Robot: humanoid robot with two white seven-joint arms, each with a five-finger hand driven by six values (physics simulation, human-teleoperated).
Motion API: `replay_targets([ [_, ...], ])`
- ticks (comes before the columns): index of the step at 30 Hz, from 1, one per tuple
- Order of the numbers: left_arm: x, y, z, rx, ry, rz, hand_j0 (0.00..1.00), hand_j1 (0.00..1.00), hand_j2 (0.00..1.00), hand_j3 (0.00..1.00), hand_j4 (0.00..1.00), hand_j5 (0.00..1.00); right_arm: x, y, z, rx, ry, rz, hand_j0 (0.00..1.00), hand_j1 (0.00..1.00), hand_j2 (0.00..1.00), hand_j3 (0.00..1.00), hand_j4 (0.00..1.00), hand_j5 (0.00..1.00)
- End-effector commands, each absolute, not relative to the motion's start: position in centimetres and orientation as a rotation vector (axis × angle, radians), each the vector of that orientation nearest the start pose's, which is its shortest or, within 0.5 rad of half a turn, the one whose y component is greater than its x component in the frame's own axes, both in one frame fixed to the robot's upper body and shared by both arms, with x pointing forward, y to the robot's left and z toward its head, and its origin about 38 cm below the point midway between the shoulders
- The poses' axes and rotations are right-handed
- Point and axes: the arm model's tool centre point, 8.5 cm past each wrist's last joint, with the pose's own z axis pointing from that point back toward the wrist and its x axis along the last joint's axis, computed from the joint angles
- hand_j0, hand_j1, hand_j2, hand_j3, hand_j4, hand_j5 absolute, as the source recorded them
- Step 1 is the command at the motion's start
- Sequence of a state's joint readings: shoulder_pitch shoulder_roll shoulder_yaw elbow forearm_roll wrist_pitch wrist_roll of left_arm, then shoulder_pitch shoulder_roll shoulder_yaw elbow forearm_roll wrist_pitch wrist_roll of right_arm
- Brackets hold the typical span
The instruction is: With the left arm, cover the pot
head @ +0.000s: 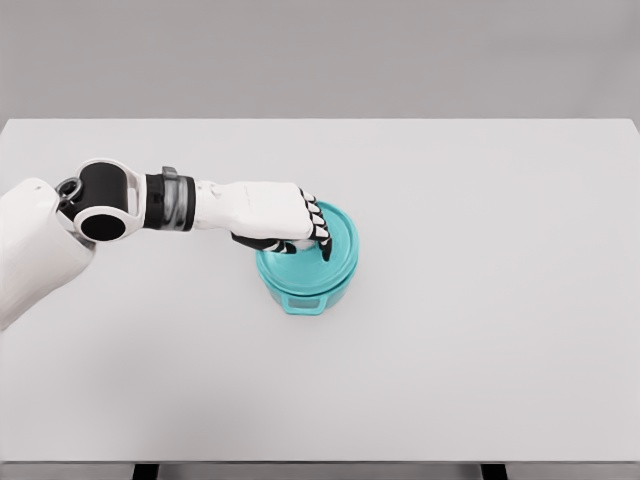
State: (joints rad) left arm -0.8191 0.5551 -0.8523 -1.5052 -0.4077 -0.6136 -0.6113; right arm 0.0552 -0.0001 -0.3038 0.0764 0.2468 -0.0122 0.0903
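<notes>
Table (480, 360): a white top is carrying everything, spreading out beneath the hand and well beyond it on every side.
Left arm (110, 205): it is reaching in from behind the wrist, forearm lying roughly level over the table — likely so the palm can stay flat above the pot.
Pot (300, 290): a teal vessel is sitting directly under the fingertips, its body showing just below and in front of the knuckles, a small side handle pointing away from the hand toward the viewer.
Lid (335, 245): the teal disc is lying over the pot's mouth, beneath and just past the fingers; it appears seated, perhaps a little off-centre, though the hand is hiding the far-left rim.
Left hand (275, 215): its fingers (318, 225) are curling down together onto the lid's top, seemingly gripping its knob — the knob itself is hidden, so I am judging this from the pose.
Stage: the covering is looking nearly finished; letting go would be what remains.
</notes>
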Motion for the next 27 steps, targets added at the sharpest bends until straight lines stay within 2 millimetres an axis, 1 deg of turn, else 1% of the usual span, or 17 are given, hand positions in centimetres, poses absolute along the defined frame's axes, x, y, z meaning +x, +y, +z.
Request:
replay_targets([
  [1, 42.59, 14.16, 21.66, -0.152, 1.878, 2.842, 0.63, 0.63, 0.63, 0.63, 0.63, 0.63, -5.93, -25.57, -25.82, 0.022, 0.111, -0.068, 1.00, 1.00, 1.00, 1.00, 1.00, 1.00],
  [9, 42.53, 14.14, 21.62, -0.150, 1.878, 2.842, 0.64, 0.64, 0.64, 0.64, 0.64, 0.64, -5.93, -25.57, -25.82, 0.022, 0.111, -0.068, 1.00, 1.00, 1.00, 1.00, 1.00, 1.00],
  [18, 42.48, 14.18, 21.47, -0.146, 1.881, 2.844, 0.68, 0.68, 0.68, 0.68, 0.68, 0.68, -5.93, -25.57, -25.82, 0.022, 0.111, -0.068, 1.00, 1.00, 1.00, 1.00, 1.00, 1.00],
  [24, 42.50, 14.19, 21.51, -0.147, 1.882, 2.843, 0.69, 0.69, 0.69, 0.69, 0.69, 0.69, -5.93, -25.57, -25.82, 0.022, 0.111, -0.068, 1.00, 1.00, 1.00, 1.00, 1.00, 1.00],
  [27, 42.48, 14.20, 21.45, -0.145, 1.883, 2.844, 0.72, 0.72, 0.72, 0.72, 0.72, 0.72, -5.93, -25.57, -25.82, 0.022, 0.111, -0.068, 1.00, 1.00, 1.00, 1.00, 1.00, 1.00],
])
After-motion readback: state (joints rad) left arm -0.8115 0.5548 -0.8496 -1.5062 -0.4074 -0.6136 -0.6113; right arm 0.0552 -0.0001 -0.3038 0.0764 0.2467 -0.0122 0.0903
